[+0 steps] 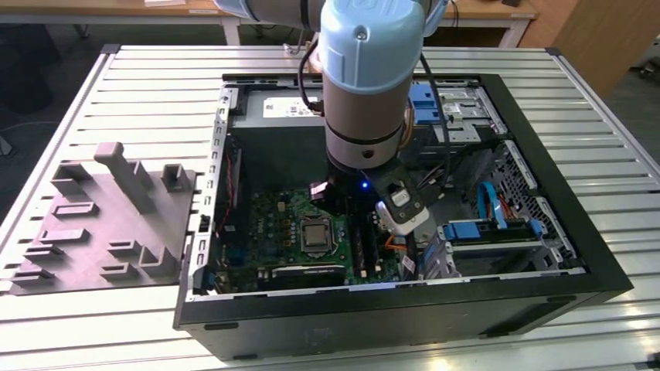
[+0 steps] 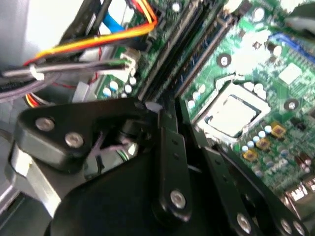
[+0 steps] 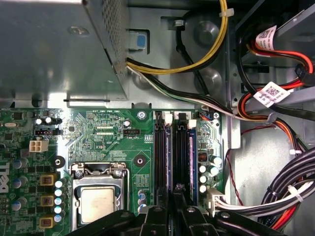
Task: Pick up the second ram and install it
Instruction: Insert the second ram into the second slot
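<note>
My gripper (image 1: 407, 236) reaches down into the open computer case (image 1: 577, 255), over the memory slots (image 1: 363, 239) beside the processor socket (image 1: 312, 234). In the first wrist view the black fingertips (image 3: 173, 191) press together right above the near end of the slots (image 3: 174, 147). Two slots carry thin bluish strips that look like seated sticks (image 3: 192, 157). I cannot tell which one is the second ram, or whether a stick is between the fingers. In the second wrist view the gripper (image 2: 162, 110) and its black linkage sit just short of the slots (image 2: 192, 54).
A metal power supply box (image 3: 54, 49) and bundled cables (image 3: 275, 98) crowd the slots on two sides. Blue drive bays (image 1: 495, 232) stand at the exterior view's right. A grey parts fixture (image 1: 103, 224) lies on the slatted table (image 1: 62, 116) at the exterior view's left.
</note>
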Controlling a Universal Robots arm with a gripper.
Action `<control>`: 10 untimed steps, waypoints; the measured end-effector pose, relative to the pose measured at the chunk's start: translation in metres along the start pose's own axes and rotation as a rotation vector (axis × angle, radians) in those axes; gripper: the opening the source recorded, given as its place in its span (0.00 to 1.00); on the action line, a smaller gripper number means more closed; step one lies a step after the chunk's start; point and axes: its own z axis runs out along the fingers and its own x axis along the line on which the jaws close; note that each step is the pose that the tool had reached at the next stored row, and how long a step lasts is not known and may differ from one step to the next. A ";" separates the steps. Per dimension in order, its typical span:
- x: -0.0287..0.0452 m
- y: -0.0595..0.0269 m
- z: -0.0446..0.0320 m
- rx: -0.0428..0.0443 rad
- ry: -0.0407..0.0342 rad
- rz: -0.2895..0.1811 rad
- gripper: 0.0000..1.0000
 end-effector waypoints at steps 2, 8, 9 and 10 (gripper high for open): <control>0.0000 -0.0001 -0.0003 0.0006 0.0002 0.000 0.18; -0.0009 0.0007 -0.0116 0.0011 0.0003 0.000 0.18; -0.0011 0.0009 -0.0145 0.0011 0.0004 0.000 0.18; -0.0013 0.0011 -0.0173 0.0011 0.0003 0.000 0.18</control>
